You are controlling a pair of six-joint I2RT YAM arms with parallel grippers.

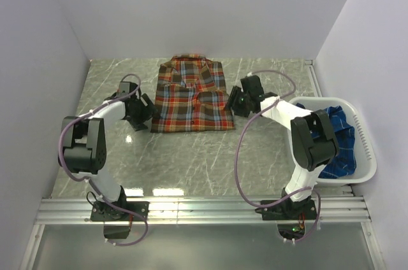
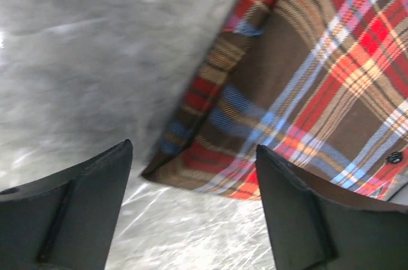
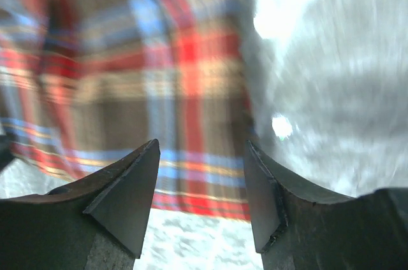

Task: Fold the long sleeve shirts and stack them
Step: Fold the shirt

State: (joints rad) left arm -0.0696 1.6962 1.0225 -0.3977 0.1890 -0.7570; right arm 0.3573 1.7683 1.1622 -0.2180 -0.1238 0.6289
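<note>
Across the lower and middle part of the top view, the grey marbled table filled most of what I could see, with both arm bases at the bottom edge. Just above centre of that frame lay the red-orange plaid shirt, spread out with its sleeves folded in, collar toward the top, flat on the table. At the right edge sat the white basket, and the blue plaid shirt was bunched inside it, partly hidden behind my right arm. The left gripper sat just beside the shirt's lower left corner. In the left wrist view its fingers stood wide apart, with that corner of the red-orange plaid shirt showing between them and nothing clamped. The right gripper sat just beside the shirt's right edge, in the upper middle of the top frame. The right wrist view was blurred, but I could make out its fingers apart as well, with the plaid cloth in the left half of the frame, bare table in the right half, and nothing pinched.
</note>
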